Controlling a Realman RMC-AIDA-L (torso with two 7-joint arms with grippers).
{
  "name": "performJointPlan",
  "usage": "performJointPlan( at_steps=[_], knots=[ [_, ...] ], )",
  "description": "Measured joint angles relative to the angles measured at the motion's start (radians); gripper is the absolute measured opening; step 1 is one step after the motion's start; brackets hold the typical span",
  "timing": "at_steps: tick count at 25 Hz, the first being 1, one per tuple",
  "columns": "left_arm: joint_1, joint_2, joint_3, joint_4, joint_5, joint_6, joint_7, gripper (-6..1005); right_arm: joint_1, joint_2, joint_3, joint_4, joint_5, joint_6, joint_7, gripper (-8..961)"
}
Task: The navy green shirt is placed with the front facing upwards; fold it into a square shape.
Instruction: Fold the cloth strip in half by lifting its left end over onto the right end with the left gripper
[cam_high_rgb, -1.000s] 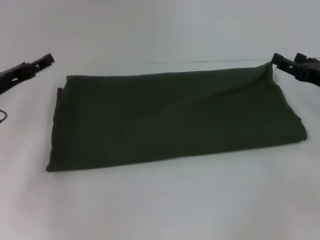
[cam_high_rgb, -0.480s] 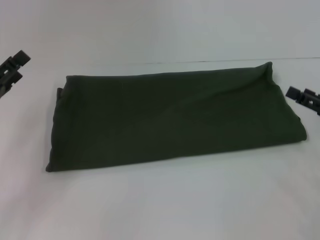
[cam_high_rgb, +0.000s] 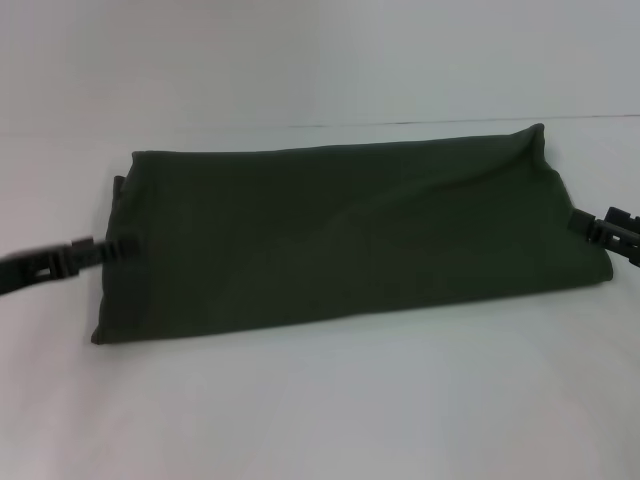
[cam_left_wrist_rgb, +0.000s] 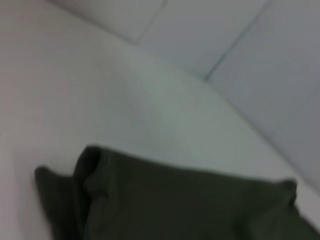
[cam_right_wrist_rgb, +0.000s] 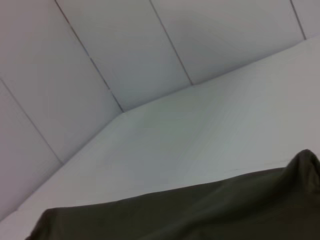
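The navy green shirt (cam_high_rgb: 350, 235) lies on the white table (cam_high_rgb: 340, 400) as a long, flat rectangle, plain side up, with no print or neck showing. My left gripper (cam_high_rgb: 125, 246) reaches in low from the left, its tip at the middle of the shirt's left edge. My right gripper (cam_high_rgb: 582, 223) is at the shirt's right edge, a little above the near right corner. The left wrist view shows the shirt's layered end (cam_left_wrist_rgb: 190, 205) close up. The right wrist view shows a long edge of the shirt (cam_right_wrist_rgb: 225, 210). Neither wrist view shows fingers.
The white table runs all around the shirt, with a broad bare strip in front of it. Pale panelled walls (cam_right_wrist_rgb: 125, 55) rise behind the table's far edge.
My left gripper has swung down from the far left to the shirt's left edge. My right gripper has dropped from the far right corner and now hovers over the right edge. The shirt's raised corner still stands up.
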Motion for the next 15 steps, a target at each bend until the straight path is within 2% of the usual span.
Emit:
performJointPlan(
  at_steps=[7,15],
  knots=[
    [-0.004,-0.001,0.049,0.045,0.167,-0.009,-0.117,906,0.008,0.005,0.008,0.000,0.008,0.019,-0.012,893],
    [0.003,-0.008,0.056,0.050,0.220,-0.010,-0.144,889,0.018,0.009,0.009,0.000,0.018,0.020,-0.024,893]
  ],
)
